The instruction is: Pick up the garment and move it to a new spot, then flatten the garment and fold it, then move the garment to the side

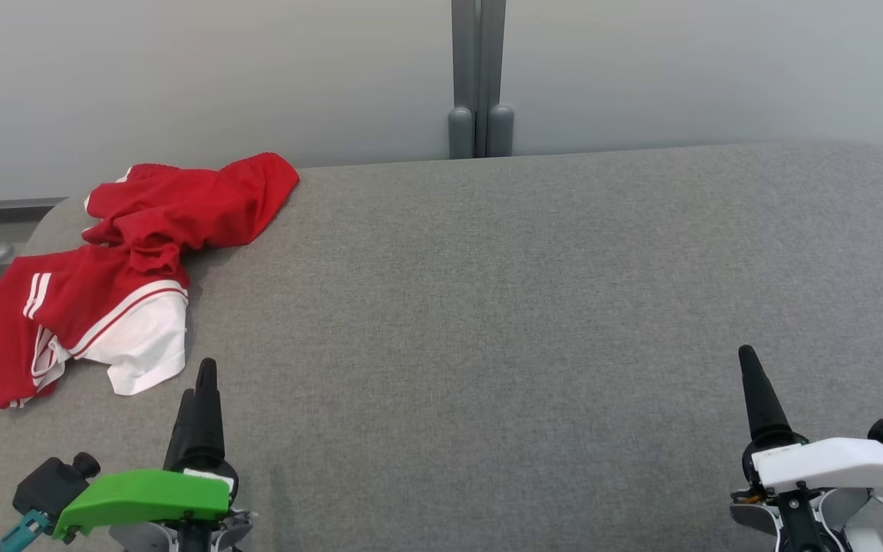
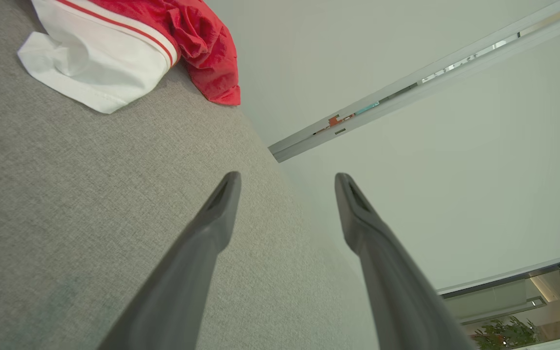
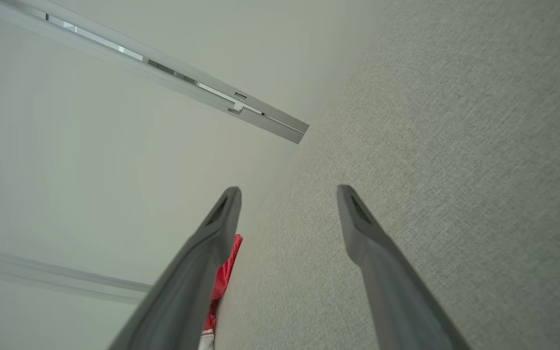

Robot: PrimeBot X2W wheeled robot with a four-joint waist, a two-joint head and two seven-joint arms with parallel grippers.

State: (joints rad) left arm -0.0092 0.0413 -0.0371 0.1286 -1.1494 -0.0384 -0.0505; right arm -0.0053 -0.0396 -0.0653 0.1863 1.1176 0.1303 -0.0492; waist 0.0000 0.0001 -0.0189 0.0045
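**Inspector:** Start at the near edge.

**Examiner:** The left gripper [image 1: 200, 379] is at the lower left, over the grey fabric surface [image 1: 487, 307]. Its fingers are spread wide with nothing between them. The right gripper [image 3: 287, 188] is at the lower right, likewise released and carrying nothing.

**Inspector:** Is either one touching the surface?

**Examiner:** No, both are held above it.

**Inspector:** Where is the garment?

**Examiner:** The garment [image 1: 127, 261] is red with a white panel and white stripes. It lies crumpled on the left part of the surface and reaches the left edge. Its white hem is near the left gripper's tips but apart from them, and it is well apart from the right gripper.

**Inspector:** And beyond it?

**Examiner:** A pale wall [image 1: 181, 77] stands behind the far edge, with a grey upright post [image 1: 478, 77] at mid-width.
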